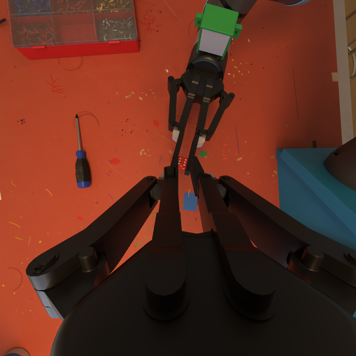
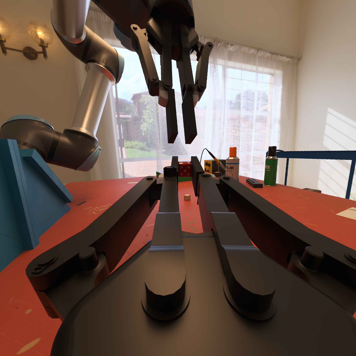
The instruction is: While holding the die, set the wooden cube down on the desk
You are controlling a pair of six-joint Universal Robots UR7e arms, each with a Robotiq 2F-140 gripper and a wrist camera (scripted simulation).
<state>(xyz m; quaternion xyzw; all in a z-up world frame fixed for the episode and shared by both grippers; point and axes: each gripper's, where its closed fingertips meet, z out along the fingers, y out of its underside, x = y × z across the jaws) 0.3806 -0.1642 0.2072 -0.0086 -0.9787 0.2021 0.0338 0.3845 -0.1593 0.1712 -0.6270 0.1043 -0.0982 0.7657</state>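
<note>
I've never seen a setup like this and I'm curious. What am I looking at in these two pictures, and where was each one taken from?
These are two robot arms, each ending in a black two-finger gripper with a camera that looks out along the fingers. The dark shapes low in each picture are that camera's own fingers.

The left wrist view looks straight down at the red desk. The right wrist view looks across it toward a window.

The right gripper pinches a red die. The left gripper hangs above it, fingers slightly apart and empty.

A small wooden cube sits on the desk. A screwdriver, a parts box and two spray cans are there too.
</note>
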